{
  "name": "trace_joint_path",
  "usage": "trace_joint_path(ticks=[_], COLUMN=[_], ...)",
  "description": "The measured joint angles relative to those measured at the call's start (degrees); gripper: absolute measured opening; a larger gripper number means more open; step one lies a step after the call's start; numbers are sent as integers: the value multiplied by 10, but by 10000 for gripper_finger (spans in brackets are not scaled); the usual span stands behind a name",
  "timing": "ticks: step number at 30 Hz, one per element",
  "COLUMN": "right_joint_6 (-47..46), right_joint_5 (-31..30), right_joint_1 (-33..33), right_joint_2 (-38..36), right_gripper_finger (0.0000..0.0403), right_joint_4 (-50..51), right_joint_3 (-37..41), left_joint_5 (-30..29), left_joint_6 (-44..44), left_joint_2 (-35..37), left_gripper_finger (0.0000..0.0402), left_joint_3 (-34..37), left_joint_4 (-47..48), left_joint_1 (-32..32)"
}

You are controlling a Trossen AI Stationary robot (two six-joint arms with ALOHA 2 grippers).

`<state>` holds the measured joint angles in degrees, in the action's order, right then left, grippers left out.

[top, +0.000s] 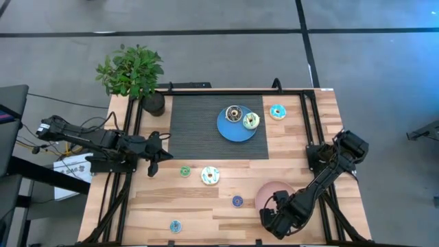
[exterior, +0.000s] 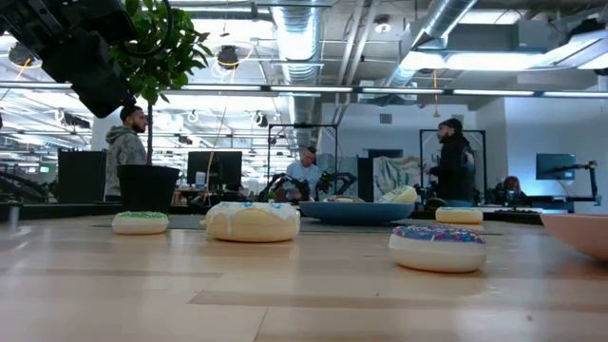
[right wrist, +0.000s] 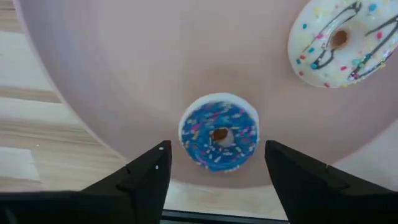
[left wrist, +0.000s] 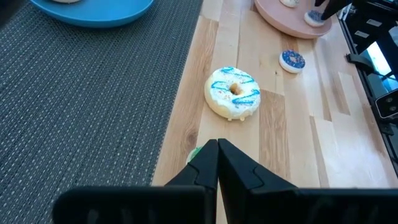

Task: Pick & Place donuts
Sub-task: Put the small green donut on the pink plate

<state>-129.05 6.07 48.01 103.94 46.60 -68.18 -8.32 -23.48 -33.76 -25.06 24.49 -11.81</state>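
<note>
My left gripper (left wrist: pixel 217 148) is shut and hangs above the wood near the table's left edge (top: pixel 158 154). Past its tips lie a small green donut (top: pixel 185 171) and a large white donut with blue drizzle (left wrist: pixel 235 92). My right gripper (right wrist: pixel 216 149) is open over the pink plate (top: pixel 269 191). Its fingers stand on either side of a small blue-iced donut (right wrist: pixel 219 140) that lies flat on the plate. A white sprinkled donut (right wrist: pixel 342 40) lies beside it. Another small blue donut (top: pixel 237 201) and a turquoise one (top: pixel 175 226) rest on the wood.
The blue plate (top: pixel 230 130) on the dark mat holds a brown donut (top: pixel 234 112) and a white-green donut (top: pixel 251 121). A turquoise donut (top: pixel 277 112) lies on the wood beyond it. A potted plant (top: pixel 134 75) stands at the far left corner. People stand in the room behind.
</note>
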Motion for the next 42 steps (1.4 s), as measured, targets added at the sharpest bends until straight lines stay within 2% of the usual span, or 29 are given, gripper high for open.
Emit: trace_joint_path(ticks=[5,8,16,22,27,32,36,42], right_joint_6=[0,0,0,49,95,174,279,390], right_joint_5=[0,0,-9,-77,-128,-137,-162,-182], right_joint_1=[0,0,0,-1,-22,-66,-115,-186], right_joint_2=[0,-7,-43,-100,-146,-189,-224,-299], right_gripper_finger=[256,256,256,256,256,256,256,256], right_joint_4=[-12,-18,-12,11,84,193,249,227], right_joint_3=[0,0,0,0,0,0,2,86], left_joint_5=[0,-11,-52,-67,-58,-50,-67,-126], left_joint_6=[-28,-28,-28,-26,-17,-38,-60,-118], left_joint_2=[0,0,0,0,0,-33,-106,-240], left_gripper_finger=[6,26,140,198,205,202,201,201], left_joint_3=[0,0,0,0,0,-10,-41,-117], left_joint_4=[0,0,0,0,0,5,5,4], left_joint_1=[0,0,0,0,0,-17,-49,-95])
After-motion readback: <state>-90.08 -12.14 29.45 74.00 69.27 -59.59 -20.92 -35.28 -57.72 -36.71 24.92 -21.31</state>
